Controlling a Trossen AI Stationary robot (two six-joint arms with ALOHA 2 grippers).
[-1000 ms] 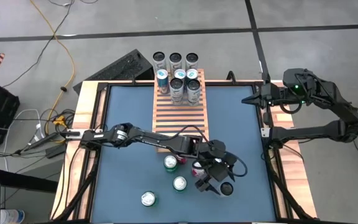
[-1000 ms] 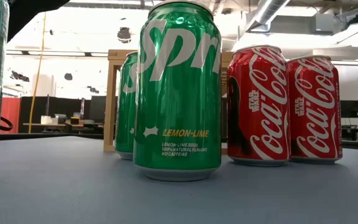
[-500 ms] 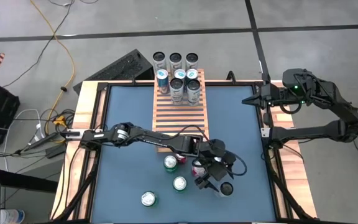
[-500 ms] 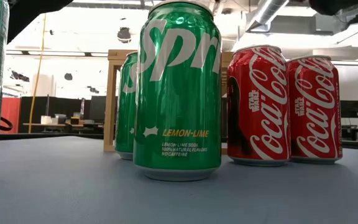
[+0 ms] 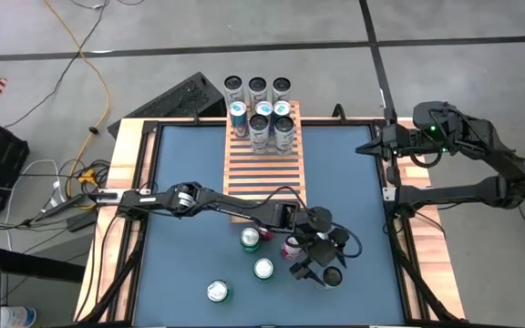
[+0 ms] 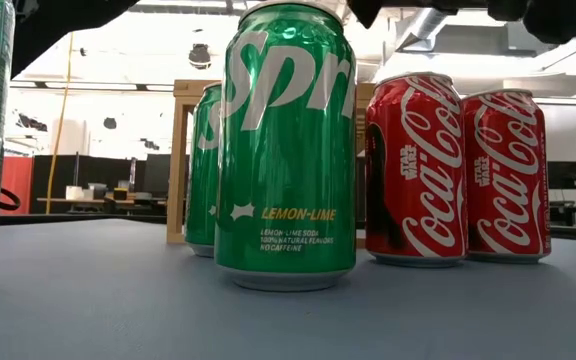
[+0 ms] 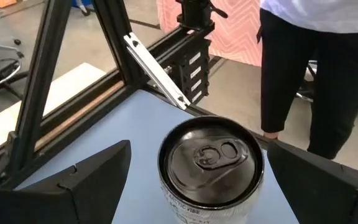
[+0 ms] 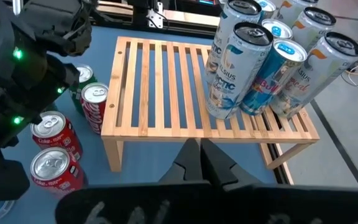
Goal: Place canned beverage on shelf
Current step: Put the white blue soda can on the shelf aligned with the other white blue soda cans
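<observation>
Near the worktop's front edge | left gripper [image 5: 322,265] has come lower, fingers spread astride a dark-topped can [image 7: 210,163], not clenched | shelf [image 5: 264,169] at back-centre | right gripper [image 8: 197,163] closed, idle.

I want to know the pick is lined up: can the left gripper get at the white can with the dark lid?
Probably yes. The left gripper is open above the white can with the dark lid, with one of its fingers on each side and nothing between them.
</observation>
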